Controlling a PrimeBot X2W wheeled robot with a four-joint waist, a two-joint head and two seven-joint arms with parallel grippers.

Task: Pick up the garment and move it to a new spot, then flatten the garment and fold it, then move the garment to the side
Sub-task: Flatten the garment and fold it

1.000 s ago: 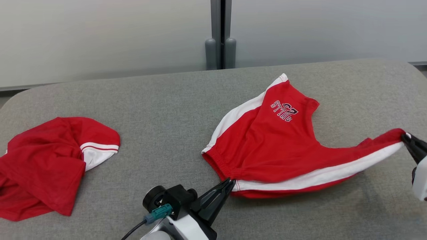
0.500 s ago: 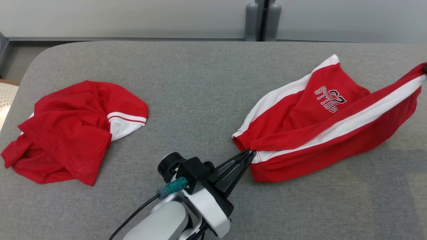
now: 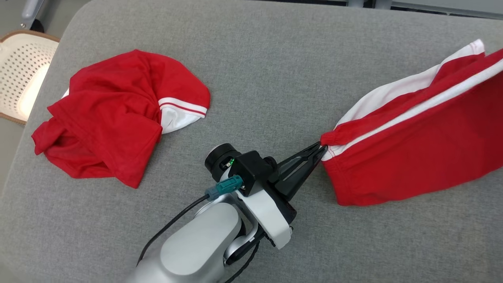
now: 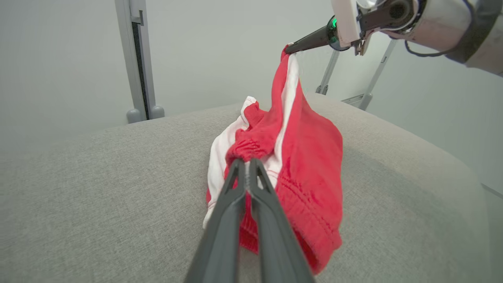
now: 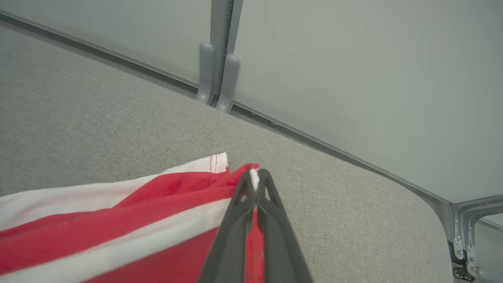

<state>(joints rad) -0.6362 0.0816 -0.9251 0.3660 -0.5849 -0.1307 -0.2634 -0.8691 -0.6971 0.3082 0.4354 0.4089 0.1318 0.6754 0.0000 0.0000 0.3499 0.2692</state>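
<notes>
Garment (image 3: 412,165) held taut
Left gripper (image 3: 320,149) pinched its 9 o'clock end, right gripper (image 5: 254,177) its 2 o'clock end, presumably for folding.

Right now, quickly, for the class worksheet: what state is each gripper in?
Left gripper: closed, holding the garment by its gathered hem.
Right gripper: closed, holding the garment's other end.

garment (image 3: 412,157): soft matt knit cloth, red with white bands; gathered, stitched hem
crumpled T-shirt (image 3: 114,118): thin matt red cloth, creased
tabletop (image 3: 275,59): coarse grey woven fabric, matt
left gripper (image 3: 322,148): dark matt plastic
left forearm (image 3: 196,247): smooth silvery shell, slight sheen
perforated basket (image 3: 23,67): cream plastic
</notes>
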